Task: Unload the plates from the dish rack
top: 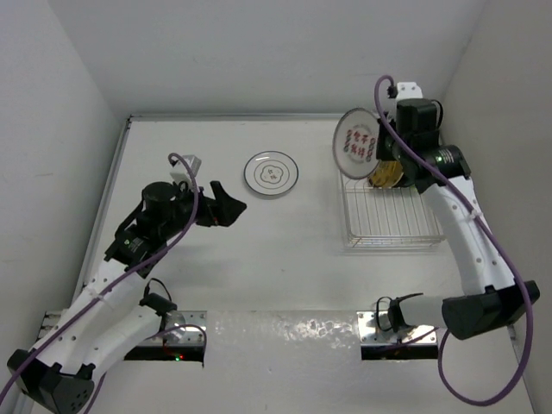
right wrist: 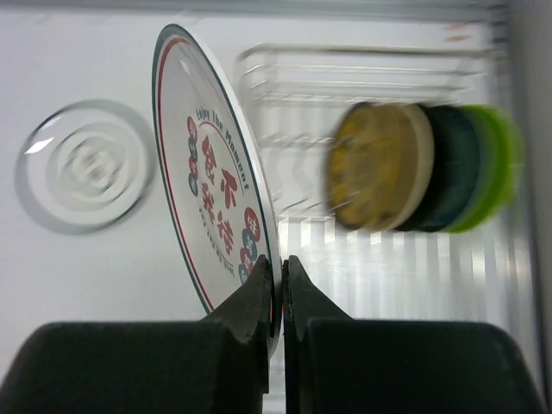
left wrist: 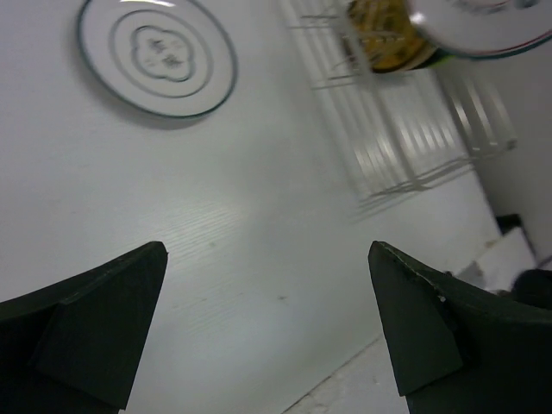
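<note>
My right gripper (top: 385,138) is shut on the rim of a white plate with red patterns (top: 357,143), held on edge above the back left of the silver wire dish rack (top: 388,226). In the right wrist view the fingers (right wrist: 278,274) pinch that plate (right wrist: 211,172). Amber (right wrist: 375,166), tan, black (right wrist: 448,168) and lime green (right wrist: 500,159) plates stand upright in the rack. One white plate with dark rings (top: 272,173) lies flat on the table, also seen in the left wrist view (left wrist: 157,57). My left gripper (top: 226,207) is open and empty, just below left of that flat plate.
White walls close in the table on the left, back and right. The rack (left wrist: 405,129) stands near the right wall. A metal strip with the arm bases (top: 285,332) runs along the near edge.
</note>
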`<state>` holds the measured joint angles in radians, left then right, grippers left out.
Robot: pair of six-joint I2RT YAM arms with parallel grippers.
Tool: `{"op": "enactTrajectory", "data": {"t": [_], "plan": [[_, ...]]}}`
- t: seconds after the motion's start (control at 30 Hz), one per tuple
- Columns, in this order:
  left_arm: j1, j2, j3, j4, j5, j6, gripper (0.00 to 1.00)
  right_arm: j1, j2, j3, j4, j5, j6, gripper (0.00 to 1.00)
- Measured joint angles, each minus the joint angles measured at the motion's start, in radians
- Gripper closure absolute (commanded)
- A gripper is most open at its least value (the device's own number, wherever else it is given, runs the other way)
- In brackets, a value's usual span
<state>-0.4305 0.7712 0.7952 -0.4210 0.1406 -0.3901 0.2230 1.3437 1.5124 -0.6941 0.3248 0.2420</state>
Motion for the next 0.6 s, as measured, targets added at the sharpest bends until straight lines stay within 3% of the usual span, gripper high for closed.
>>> {"op": "enactTrajectory", "data": {"t": [0.17, 0.37, 0.57, 0.6], "plan": [[0.000, -0.036, -0.046, 0.199, 0.172, -0.107, 0.00, 0.043, -0.090, -0.171, 0.039, -0.324, 0.035, 1.00], [0.000, 0.022, -0.050, 0.347, 0.248, -0.168, 0.07, 0.072, -0.148, -0.413, 0.211, -0.693, 0.195, 1.00], [0.000, 0.123, -0.093, 0.401, 0.251, -0.202, 0.18, 0.125, -0.157, -0.509, 0.436, -0.870, 0.354, 1.00], [0.000, 0.135, -0.098, 0.401, 0.249, -0.205, 0.26, 0.134, -0.157, -0.521, 0.475, -0.890, 0.377, 1.00]]}}
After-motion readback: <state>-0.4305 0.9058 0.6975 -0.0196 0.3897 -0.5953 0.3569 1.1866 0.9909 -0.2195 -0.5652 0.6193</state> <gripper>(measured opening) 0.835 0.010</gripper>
